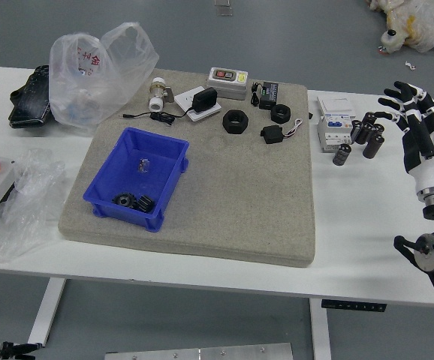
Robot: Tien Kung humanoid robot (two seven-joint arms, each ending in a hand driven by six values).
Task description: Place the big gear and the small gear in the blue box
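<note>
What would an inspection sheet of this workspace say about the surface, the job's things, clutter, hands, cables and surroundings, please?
Surface: white table, grey mat on it.
Job's things: black gear and second black gear inside the blue box; which is bigger, cannot tell.
Clutter: plastic bag at left; black rings on the mat; dark cylinders near the white box.
Hands: right hand empty, fingers spread; left hand partly in view, lower left corner.
Cables: black cable from the power adapter.
Surroundings: grey floor; plastic-wrapped bundle beyond the table.
</note>
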